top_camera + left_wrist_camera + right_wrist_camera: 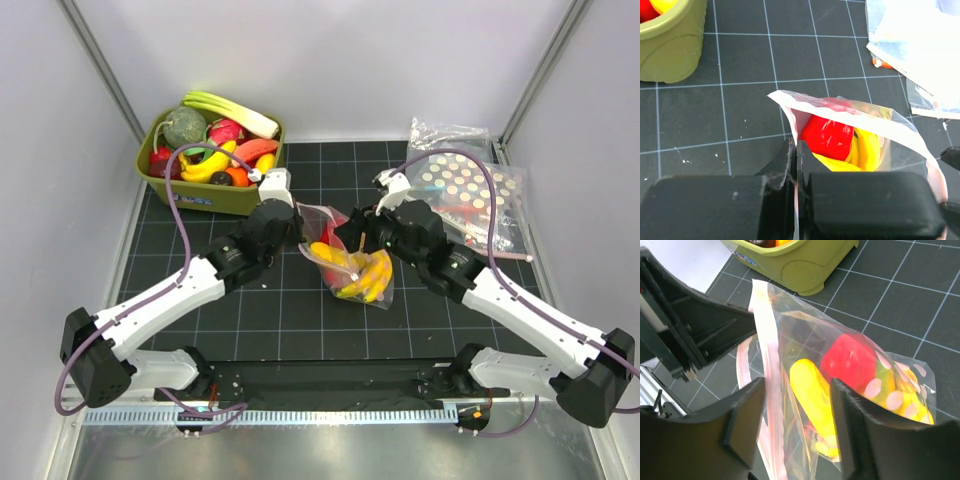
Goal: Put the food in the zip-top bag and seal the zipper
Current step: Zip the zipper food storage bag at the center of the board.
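The zip-top bag [320, 216] lies mid-table with the yellow banana bunch [368, 276] and the red fruit [332, 236] inside it. My left gripper [300, 232] is shut on the bag's mouth edge; in the left wrist view its jaws [796, 150] pinch the film beside the red fruit [827, 135] and yellow banana [867, 152]. The pinkish zipper [865, 119] curves open above them. My right gripper [352, 235] is open and straddles the bag's mouth [797, 410], with the zipper [766, 350] by its left finger. The red fruit [847, 360] and a yellow piece [812, 390] show through the film.
A green bin [215, 195] of toy produce stands at the back left, close to the left wrist; it also shows in the wrist views [670, 50] [805, 265]. Larger clear bags with coloured dots [465, 185] lie at the back right. Walls enclose the dark gridded mat.
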Controlling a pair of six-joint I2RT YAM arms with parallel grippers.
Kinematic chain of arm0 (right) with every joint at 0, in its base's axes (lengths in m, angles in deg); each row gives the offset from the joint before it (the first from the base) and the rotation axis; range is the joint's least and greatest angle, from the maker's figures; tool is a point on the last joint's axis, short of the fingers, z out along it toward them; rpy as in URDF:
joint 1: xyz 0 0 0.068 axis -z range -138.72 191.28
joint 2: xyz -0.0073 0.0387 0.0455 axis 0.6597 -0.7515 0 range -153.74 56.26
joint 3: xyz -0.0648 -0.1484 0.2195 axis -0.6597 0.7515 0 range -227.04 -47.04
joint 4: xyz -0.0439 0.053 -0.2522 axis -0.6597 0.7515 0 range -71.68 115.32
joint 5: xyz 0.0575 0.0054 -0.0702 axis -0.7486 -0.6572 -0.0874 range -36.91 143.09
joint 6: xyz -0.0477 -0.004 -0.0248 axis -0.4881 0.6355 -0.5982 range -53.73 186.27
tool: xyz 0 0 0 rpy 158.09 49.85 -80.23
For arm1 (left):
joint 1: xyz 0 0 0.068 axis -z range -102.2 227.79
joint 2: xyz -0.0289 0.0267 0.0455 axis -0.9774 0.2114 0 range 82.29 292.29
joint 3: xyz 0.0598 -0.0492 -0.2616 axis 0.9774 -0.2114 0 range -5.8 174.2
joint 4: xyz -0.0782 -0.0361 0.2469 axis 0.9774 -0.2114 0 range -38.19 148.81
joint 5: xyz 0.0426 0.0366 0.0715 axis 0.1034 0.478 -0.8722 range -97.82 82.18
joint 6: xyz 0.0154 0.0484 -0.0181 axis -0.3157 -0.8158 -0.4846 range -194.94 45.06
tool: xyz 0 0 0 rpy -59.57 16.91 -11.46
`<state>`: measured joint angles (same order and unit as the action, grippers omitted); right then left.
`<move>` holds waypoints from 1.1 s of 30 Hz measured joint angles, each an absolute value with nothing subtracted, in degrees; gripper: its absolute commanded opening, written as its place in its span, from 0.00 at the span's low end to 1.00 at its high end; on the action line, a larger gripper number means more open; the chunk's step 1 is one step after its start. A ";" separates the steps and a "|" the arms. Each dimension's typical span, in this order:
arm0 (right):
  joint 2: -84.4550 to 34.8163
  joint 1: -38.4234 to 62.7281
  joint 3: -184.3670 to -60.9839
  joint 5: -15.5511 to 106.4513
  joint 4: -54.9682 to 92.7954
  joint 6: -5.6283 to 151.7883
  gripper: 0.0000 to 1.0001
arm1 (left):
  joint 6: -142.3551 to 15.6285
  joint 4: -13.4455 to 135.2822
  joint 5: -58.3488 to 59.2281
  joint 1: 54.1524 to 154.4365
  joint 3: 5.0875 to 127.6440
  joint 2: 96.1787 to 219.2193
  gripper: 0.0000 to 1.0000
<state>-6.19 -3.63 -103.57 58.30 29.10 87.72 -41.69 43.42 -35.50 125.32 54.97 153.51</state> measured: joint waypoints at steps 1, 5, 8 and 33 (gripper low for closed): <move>-5.78 -3.63 -103.03 58.39 28.86 87.59 0.68 | -41.29 43.46 -35.15 125.15 54.93 153.51 0.00; -3.13 -3.63 -100.58 58.63 26.83 87.08 0.76 | -40.46 43.59 -34.35 124.69 54.73 153.40 0.00; -1.36 -3.63 -98.98 58.98 24.93 86.52 0.81 | -40.29 43.77 -34.10 124.65 54.14 152.84 0.00; 6.39 -3.63 -85.11 59.18 11.23 77.42 0.83 | -37.99 44.23 -39.53 118.26 51.54 152.90 0.00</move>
<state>6.39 -3.63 -85.11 59.18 11.23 77.42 -37.99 44.23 -39.53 118.26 51.54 152.90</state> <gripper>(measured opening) 0.857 0.014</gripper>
